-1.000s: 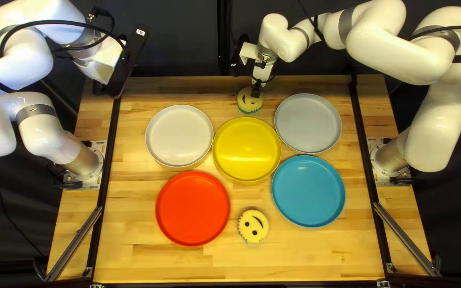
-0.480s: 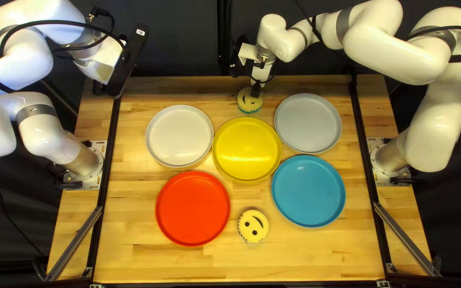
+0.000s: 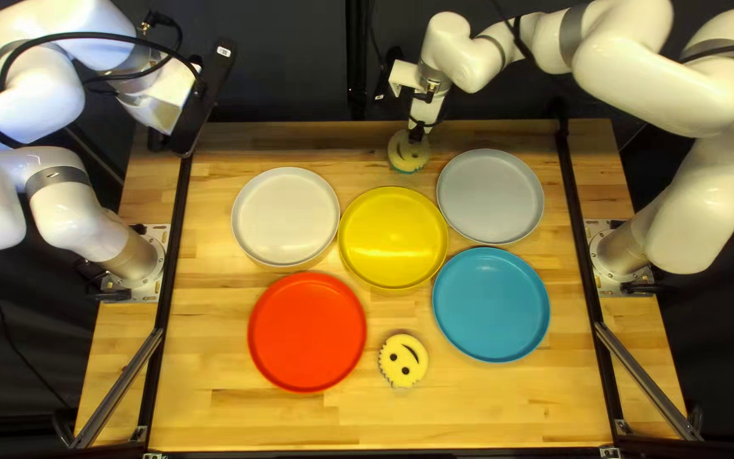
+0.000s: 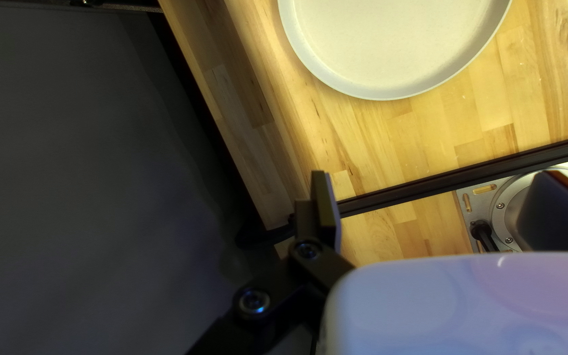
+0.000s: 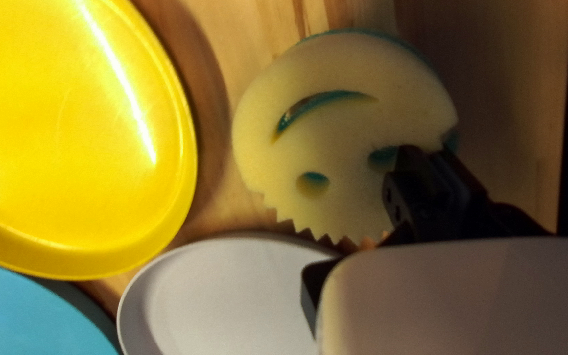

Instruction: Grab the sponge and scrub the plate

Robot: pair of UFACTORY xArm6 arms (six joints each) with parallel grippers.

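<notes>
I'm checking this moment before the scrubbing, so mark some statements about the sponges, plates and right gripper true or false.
1. The right gripper holds the far sponge. True.
2. The near sponge lies on the red plate. False: the near sponge lies on bare table.
3. The blue plate is nearer the table's near edge than the grey plate. True.
4. A sponge is inside the yellow plate. False: both sponges are outside it.

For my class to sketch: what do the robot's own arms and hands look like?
My left arm and right arm are glossy white, built of rounded segments with grey bands. Black cables run along both, and black straps wrap them. My left hand is black with round, shiny screws; my right hand is black too.
</notes>
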